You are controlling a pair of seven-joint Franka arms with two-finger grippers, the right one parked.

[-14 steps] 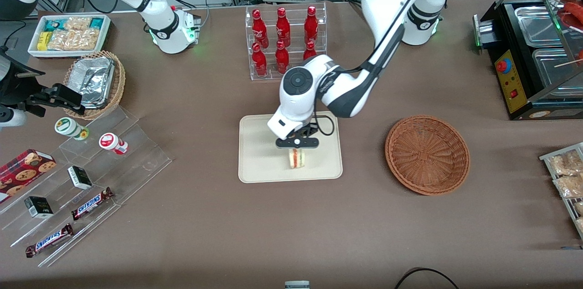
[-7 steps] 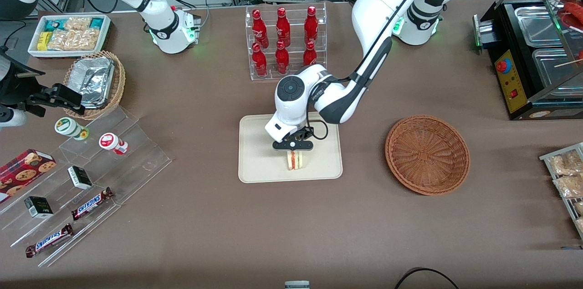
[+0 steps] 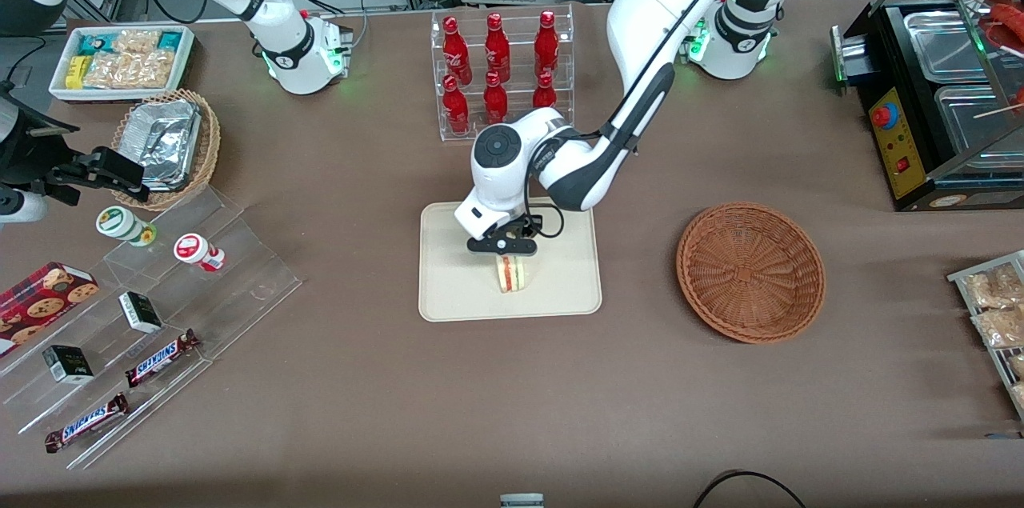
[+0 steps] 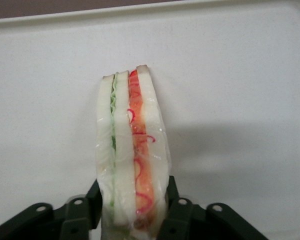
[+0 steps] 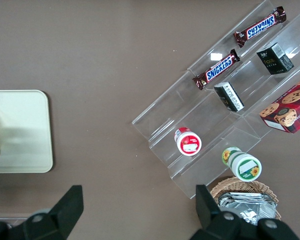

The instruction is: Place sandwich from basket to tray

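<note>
The hand [image 3: 502,246] hangs over the tray [image 3: 448,284], clamped on the sandwich [image 3: 512,274]; bare tray lies all around them. The bottle rack [image 3: 502,76] stands near the tray's farther edge. The basket [image 3: 750,271] sits well apart toward the working arm's end of the worktop [image 3: 512,396].

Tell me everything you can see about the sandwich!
The sandwich is a small wedge of pale bread slices with green lettuce and red-orange filling showing along its cut edge, wrapped in clear film. It stands on edge over the cream tray; whether it touches the tray cannot be told. The gripper is shut on it, one black finger on each bread face. The basket holds nothing.
</note>
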